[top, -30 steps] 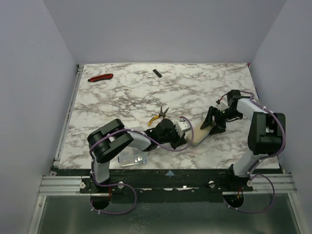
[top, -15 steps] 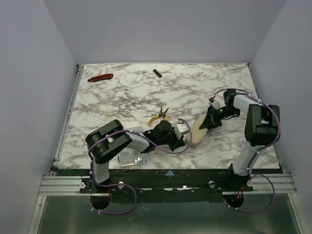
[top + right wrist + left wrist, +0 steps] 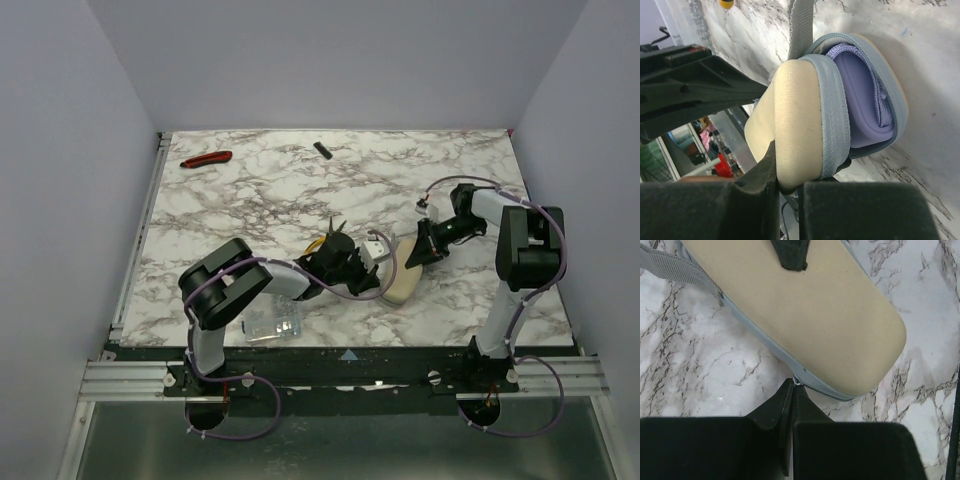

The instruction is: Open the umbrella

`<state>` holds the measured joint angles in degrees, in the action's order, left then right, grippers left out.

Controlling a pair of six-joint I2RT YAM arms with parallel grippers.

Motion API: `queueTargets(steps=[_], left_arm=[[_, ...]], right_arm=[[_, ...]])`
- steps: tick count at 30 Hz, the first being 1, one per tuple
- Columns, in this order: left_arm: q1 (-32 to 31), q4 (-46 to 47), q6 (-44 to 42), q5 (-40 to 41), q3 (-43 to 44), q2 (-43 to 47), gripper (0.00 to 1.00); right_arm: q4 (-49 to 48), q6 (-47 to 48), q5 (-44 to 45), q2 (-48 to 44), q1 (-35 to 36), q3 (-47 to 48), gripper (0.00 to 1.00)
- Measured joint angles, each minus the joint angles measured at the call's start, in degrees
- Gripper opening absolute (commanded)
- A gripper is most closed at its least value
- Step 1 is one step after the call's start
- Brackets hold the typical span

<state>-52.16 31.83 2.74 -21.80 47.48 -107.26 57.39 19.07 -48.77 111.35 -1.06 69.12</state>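
The umbrella (image 3: 403, 284) lies packed in its cream oblong capsule (image 3: 805, 315) on the marble table (image 3: 250, 200), between the two arms. A grey zipper band runs round the capsule. In the right wrist view its cream lid (image 3: 795, 120) gapes, and the lavender folded umbrella (image 3: 860, 100) shows inside. My left gripper (image 3: 793, 384) is shut, its tips pinching the small metal zipper pull at the capsule's rim. My right gripper (image 3: 790, 182) is shut on the edge of the cream lid at the far end. In the top view the left gripper (image 3: 378, 268) and right gripper (image 3: 420, 254) flank the capsule.
A clear plastic parts box (image 3: 272, 322) sits by the left arm near the front edge. Yellow-handled pliers (image 3: 322, 240) lie just behind the left wrist. A red tool (image 3: 206, 158) and a small black piece (image 3: 321, 150) rest at the back. A grey strap (image 3: 675, 267) trails from the capsule.
My right gripper has moved left to the capsule's far end and shut on its lid. The left gripper, still shut, has swung slightly towards the back with the zipper pull.
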Motion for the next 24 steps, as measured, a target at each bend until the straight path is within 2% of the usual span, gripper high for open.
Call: queueTargets(steps=[10, 15, 18, 20, 22, 24], left_arm=[[2.14, -3.89, -1.92, -2.1, 5.77, -2.8, 0.0], [3.85, -8.41, 0.74, -2.54, 13.31, -6.54, 0.0], [4.11, -10.51, 2.47, -2.75, 14.99, -7.1, 0.0], [4.17, -11.8, 4.26, -2.73, 15.89, -7.23, 0.0], [4.42, -13.6, 6.62, -2.86, 17.05, -7.5, 0.0], [4.92, -14.86, 9.16, -3.37, 17.97, -7.91, 0.09]], right_arm=[[3.02, 6.47, -0.57, 1.62, 0.37, 2.05, 0.0], [3.74, 7.65, -1.31, 2.01, 0.37, 2.05, 0.01], [3.74, 7.87, -1.44, 2.01, 0.37, 2.05, 0.02], [3.76, 7.87, -1.51, 2.01, 0.37, 2.03, 0.04], [3.74, 7.8, -1.57, 2.01, 0.37, 2.03, 0.11], [3.72, 7.54, -1.6, 2.01, 0.37, 2.08, 0.22]])
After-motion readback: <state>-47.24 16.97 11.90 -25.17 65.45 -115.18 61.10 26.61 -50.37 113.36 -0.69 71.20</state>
